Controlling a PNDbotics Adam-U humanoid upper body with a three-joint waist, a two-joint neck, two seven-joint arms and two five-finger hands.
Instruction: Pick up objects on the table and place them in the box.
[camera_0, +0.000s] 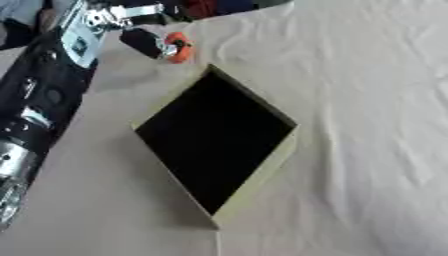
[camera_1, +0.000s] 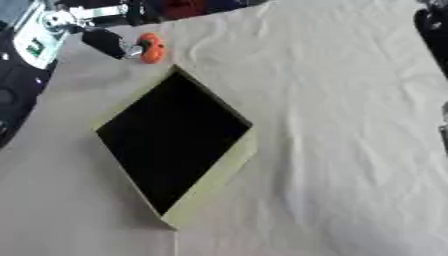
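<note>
Orange object (camera_0: 178, 47) pinched in our left hand (camera_0: 144, 41), short of the box (camera_0: 262, 172); early release lands it on the tabletop (camera_0: 367, 100).

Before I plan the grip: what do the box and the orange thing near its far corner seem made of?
The box looks like cardboard: pale matte walls with straight folded edges, inside dark. The orange thing, at the left hand, looks like smooth plastic or rubber; its evenly bright colour suggests so, but I cannot be sure.
</note>
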